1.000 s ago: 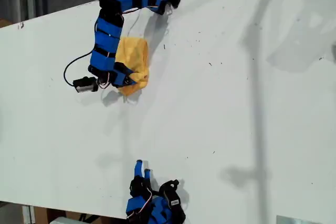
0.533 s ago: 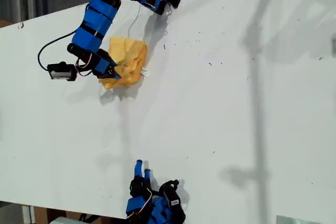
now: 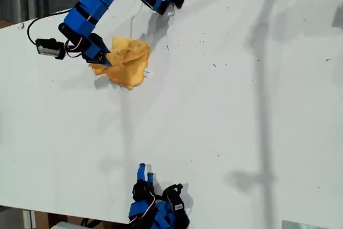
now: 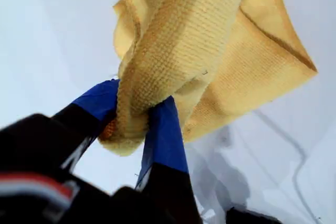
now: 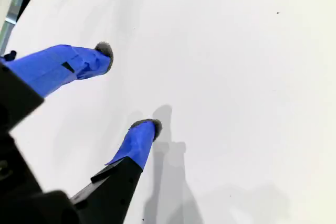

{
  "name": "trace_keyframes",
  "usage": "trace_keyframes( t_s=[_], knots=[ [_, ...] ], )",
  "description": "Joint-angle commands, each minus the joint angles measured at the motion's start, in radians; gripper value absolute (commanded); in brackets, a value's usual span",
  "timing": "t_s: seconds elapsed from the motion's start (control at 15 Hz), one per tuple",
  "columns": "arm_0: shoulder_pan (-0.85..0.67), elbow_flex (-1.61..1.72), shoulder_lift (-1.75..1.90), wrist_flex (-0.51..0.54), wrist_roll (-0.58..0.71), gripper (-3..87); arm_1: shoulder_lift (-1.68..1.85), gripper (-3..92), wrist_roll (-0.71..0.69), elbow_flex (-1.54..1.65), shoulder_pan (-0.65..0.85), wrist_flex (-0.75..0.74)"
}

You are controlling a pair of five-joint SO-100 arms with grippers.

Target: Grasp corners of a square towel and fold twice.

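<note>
My first gripper [image 3: 102, 60] pinches the crumpled towel [image 3: 127, 60], which lies just beyond its tips; my second gripper [image 3: 144, 172] sits well apart.

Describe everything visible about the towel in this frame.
The towel is a soft yellow-orange woven cloth with a darker hem, bunched and creased rather than flat. It lies on the white table in the exterior view's upper left, a small white tag at its edge. My first gripper pinches one bunched edge, lifting it.
</note>
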Motion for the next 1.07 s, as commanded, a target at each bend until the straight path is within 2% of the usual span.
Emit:
trace_keyframes(
  t_s=[0.0,0.13,0.33,0.67,1.0],
  knots=[
    [0.002,0.006,0.008,-0.029,-0.008,24.0,0.262,-0.1,0.003,0.061,0.117,0.021],
    [0.002,0.006,0.008,-0.029,-0.009,24.0,0.463,-0.1,0.025,0.117,0.229,0.089],
    [0.002,0.006,0.008,-0.031,-0.009,24.0,0.689,-0.1,0.046,0.215,0.318,0.152],
    [0.002,0.006,0.008,-0.031,-0.011,24.0,0.948,-0.1,0.078,0.405,0.331,0.192],
    [0.000,0.008,0.008,-0.031,-0.011,24.0,0.699,-0.1,0.071,0.497,0.114,-0.112]
  ],
)
